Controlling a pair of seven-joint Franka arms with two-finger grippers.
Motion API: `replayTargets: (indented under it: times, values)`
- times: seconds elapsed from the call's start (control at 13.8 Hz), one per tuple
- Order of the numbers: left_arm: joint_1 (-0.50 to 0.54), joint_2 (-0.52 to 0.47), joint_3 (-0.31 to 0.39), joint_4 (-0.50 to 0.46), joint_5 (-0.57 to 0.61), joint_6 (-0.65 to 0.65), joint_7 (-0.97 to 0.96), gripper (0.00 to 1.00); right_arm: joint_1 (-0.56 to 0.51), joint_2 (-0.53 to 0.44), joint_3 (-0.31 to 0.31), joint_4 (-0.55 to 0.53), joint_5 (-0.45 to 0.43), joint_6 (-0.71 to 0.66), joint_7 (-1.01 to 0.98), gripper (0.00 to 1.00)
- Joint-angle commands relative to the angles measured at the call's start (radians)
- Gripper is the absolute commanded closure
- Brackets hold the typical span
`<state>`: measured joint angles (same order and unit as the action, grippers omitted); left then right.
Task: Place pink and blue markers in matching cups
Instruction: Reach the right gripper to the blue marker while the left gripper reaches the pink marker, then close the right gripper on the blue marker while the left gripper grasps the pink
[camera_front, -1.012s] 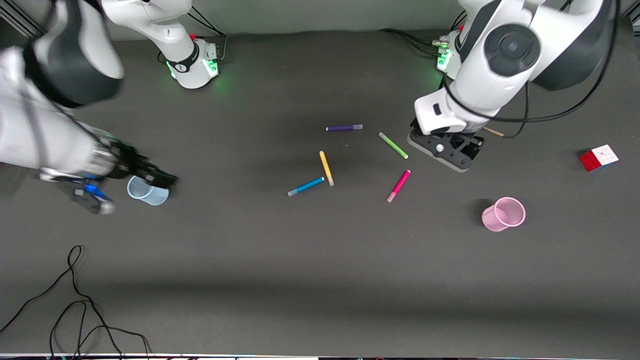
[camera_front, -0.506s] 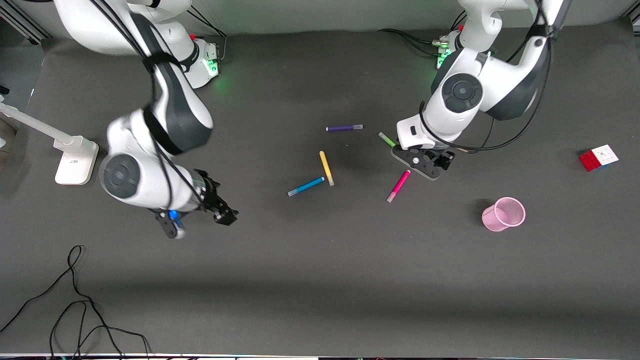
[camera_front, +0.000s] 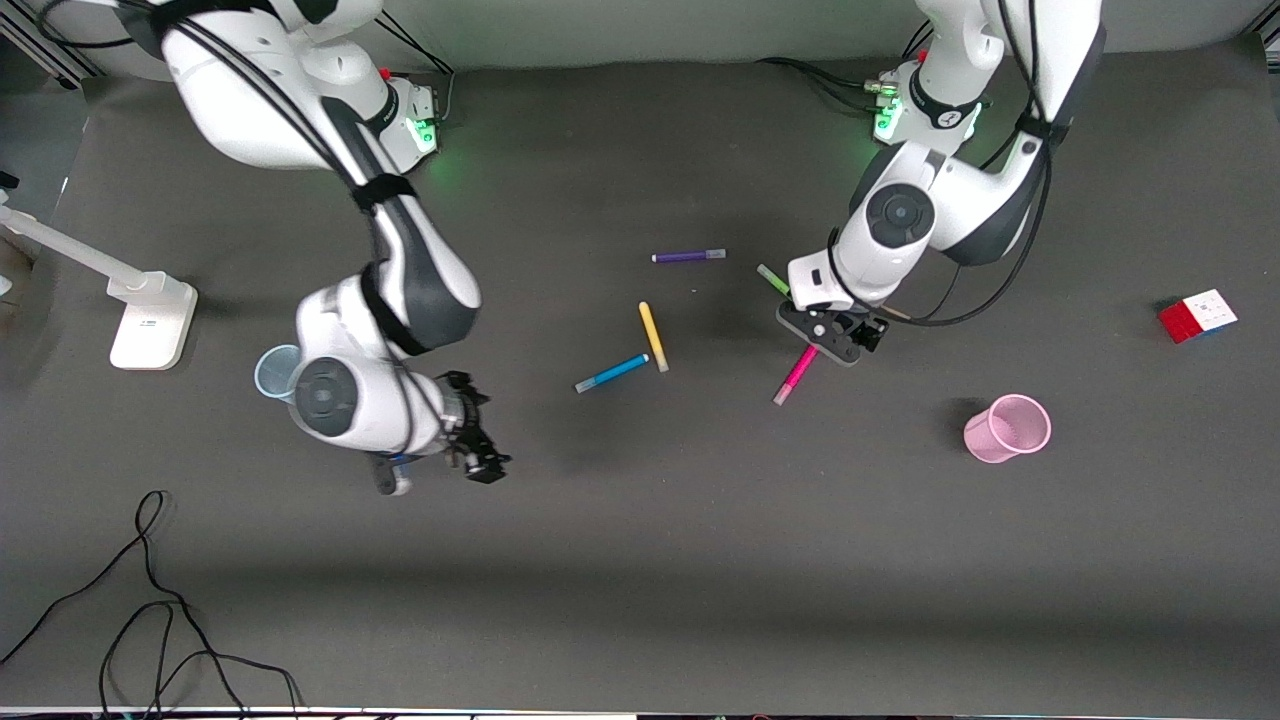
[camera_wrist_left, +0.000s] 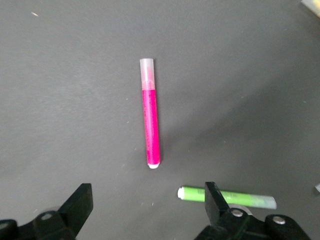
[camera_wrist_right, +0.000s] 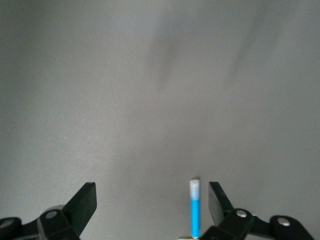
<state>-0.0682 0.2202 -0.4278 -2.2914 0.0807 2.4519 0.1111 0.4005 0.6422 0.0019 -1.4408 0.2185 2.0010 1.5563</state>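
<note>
The dark grey table mat (camera_front: 640, 560) is carrying everything, with both arms working over it. The right gripper (camera_front: 478, 440) is hanging over bare mat with its fingers (camera_wrist_right: 82, 202) spread wide and nothing between them; the blue marker (camera_front: 611, 373) is lying apart from them toward the table's middle (in the right wrist view its pale end is showing just inside one fingertip). The left gripper (camera_front: 838, 338) is hanging well above the upper end of the pink marker (camera_front: 796, 373), fingers (camera_wrist_left: 80, 205) likewise spread wide and gripping nothing, and the marker (camera_wrist_left: 150, 114) is stretching away from the gap between the fingertips, its pale cap at the end away from them.

The pale pink cup (camera_front: 1006, 428) is standing well apart from the left fingers, nearer the front camera and toward the left arm's end of the table. The pale blue cup (camera_front: 274, 372) is peeking out beside the right arm's wrist. A red-and-white cube (camera_front: 1197, 315) is resting near the left arm's end. The yellow marker (camera_front: 653, 337) is touching the blue one's tip, the light-green marker (camera_wrist_left: 226, 197) is lying just beside one left fingertip, and the purple marker (camera_front: 688, 256) is lying farther from the camera.
</note>
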Motion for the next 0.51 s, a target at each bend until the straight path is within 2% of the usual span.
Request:
replayTargets:
  times: [0.0, 0.43]
  values:
    - [0.007, 0.089, 0.014, 0.010, 0.060, 0.074, 0.001, 0.01, 0.061, 0.105, -0.008, 0.092, 0.015, 0.019, 0.152, 0.03]
    - [-0.007, 0.221, 0.063, 0.055, 0.116, 0.116, -0.014, 0.01, 0.100, 0.175, -0.008, 0.094, 0.018, 0.045, 0.197, 0.03]
